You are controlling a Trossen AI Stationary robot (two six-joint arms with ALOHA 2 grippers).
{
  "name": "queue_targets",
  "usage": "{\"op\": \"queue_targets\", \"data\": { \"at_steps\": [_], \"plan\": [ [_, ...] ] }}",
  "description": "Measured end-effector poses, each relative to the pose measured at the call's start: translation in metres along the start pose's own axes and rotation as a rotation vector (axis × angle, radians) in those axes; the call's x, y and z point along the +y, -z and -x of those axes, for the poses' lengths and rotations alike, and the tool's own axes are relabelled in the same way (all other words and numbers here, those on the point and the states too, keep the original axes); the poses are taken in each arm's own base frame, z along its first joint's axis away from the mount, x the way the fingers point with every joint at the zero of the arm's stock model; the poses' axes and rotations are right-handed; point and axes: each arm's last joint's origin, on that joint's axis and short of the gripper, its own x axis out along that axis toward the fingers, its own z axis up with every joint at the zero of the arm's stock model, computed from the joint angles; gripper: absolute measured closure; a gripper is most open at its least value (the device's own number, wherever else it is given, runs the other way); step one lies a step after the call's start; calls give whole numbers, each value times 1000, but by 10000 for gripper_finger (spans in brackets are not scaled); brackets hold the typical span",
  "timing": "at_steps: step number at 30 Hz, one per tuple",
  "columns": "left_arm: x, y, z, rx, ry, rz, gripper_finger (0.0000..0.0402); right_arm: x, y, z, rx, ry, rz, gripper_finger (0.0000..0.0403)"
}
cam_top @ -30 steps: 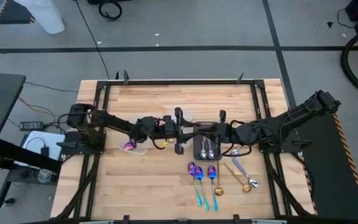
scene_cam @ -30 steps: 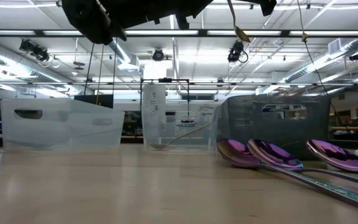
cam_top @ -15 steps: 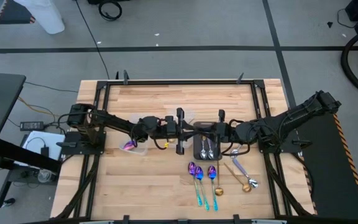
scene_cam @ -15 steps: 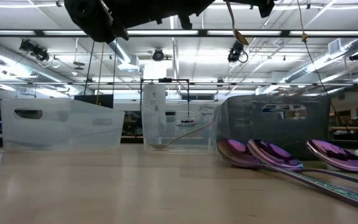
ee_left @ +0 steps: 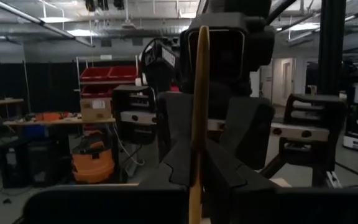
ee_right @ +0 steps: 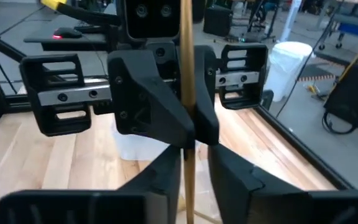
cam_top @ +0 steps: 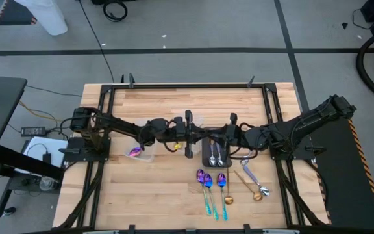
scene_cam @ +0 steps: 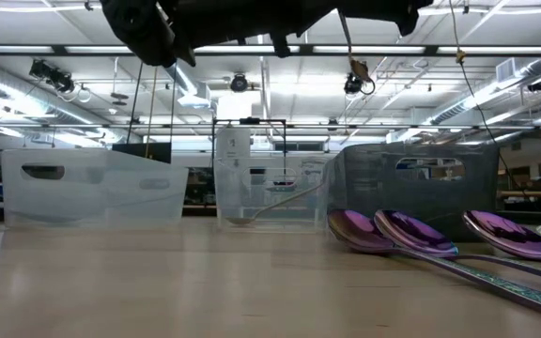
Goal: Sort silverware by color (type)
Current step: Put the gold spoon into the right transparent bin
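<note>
Passing one gold spoon (ee_right: 188, 74) between arms above table centre: my left gripper (cam_top: 186, 133) is clamping it, my right gripper (cam_top: 230, 135) is spreading to release, spoon hanging upright between.

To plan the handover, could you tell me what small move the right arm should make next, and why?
Probably draw the right gripper straight back: the left gripper is shut on the gold spoon in mid-air, and the right's jaws stand open around it, so the handover looks done.
</note>
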Motion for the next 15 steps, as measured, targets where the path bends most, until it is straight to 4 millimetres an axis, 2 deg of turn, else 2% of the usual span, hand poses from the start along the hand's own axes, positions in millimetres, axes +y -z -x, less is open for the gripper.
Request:
{"op": "queue_targets", "data": {
  "at_steps": [7, 15],
  "plan": [
    [9, 10, 1, 117, -1, 19, 377, -2, 10, 1, 89, 26, -52, 244],
    [26, 19, 4, 247, 5, 66, 377, -3, 21, 3, 182, 50, -118, 224]
  ]
}}
